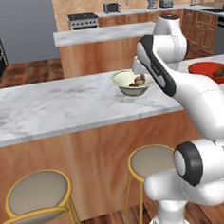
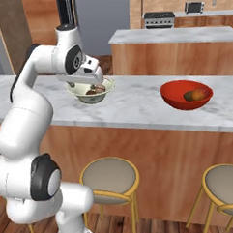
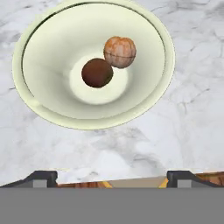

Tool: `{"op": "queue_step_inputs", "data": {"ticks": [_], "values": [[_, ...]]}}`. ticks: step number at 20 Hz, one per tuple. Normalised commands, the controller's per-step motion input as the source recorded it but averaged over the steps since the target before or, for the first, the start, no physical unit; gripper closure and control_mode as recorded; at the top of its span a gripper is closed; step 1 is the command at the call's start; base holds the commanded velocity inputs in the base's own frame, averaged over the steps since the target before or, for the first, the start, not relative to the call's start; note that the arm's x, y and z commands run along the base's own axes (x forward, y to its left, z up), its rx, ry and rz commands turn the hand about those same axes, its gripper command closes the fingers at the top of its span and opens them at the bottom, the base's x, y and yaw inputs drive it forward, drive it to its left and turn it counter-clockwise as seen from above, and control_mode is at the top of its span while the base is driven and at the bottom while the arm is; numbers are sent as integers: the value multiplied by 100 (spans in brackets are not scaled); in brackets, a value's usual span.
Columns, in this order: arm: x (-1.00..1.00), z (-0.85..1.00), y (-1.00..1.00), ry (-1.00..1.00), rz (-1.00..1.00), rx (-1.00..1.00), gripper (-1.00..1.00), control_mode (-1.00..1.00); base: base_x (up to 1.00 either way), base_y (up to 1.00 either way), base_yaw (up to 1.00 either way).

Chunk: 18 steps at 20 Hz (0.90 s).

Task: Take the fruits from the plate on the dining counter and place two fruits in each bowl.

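Fruits sit two to each bowl on our dining counter (image 1: 52, 109): a dark brown fruit (image 3: 97, 73) and an orange-tan fruit (image 3: 120, 52) touch in the bottom of the cream bowl (image 3: 52, 105), and two more lie in the red bowl (image 2: 171, 98), well apart toward the counter's right end. We hang our gripper (image 3: 112, 178) above the cream bowl near the counter's front edge, jaws spread wide and holding nothing.
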Motion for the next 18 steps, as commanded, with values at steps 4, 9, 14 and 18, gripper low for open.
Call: {"op": "queue_step_inputs", "data": {"ticks": [4, 9, 14, 18], "values": [[-100, 0, 2, -4, 19, 0, -100, -100, 0, 0, 0], [-94, 0, 1, -6, 8, 0, -100, -100, 0, 0, 0], [-66, 1, 2, -3, 0, 0, -100, -100, 0, 0, 0], [-28, 0, 6, 0, -1, 0, -100, -100, 0, 0, 0]]}}
